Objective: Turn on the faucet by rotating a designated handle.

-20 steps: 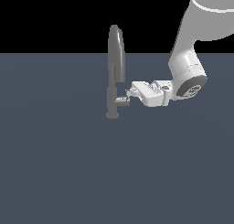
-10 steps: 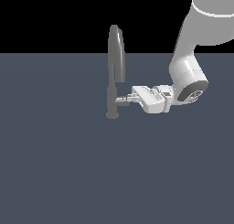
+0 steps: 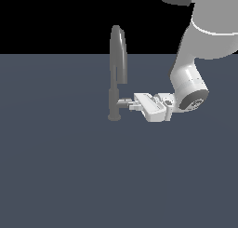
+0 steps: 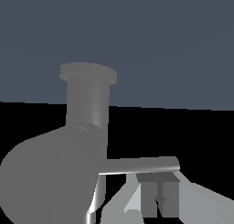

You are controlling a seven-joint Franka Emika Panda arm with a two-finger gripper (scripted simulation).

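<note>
The faucet (image 3: 114, 90) is a slim grey gooseneck with a round base and a high arched spout (image 3: 119, 43). The handle (image 3: 124, 102) is a short grey stub jutting from the stem toward the exterior view's right. My gripper (image 3: 132, 104) lies level, its fingertips at the end of the handle. In the wrist view the faucet stem (image 4: 87, 106) and its thin rod lever (image 4: 139, 165) fill the picture. My gripper (image 4: 157, 193) is shut, its two fingers pressed together right beside the rod, with nothing between them.
A plain dark grey floor (image 3: 60, 166) stretches all around the faucet. My white arm (image 3: 190, 83) comes down from the exterior view's upper right.
My hand has sunk a little beside the stem and the wrist has sunk with it. The handle stub has not dropped with the fingertips.
</note>
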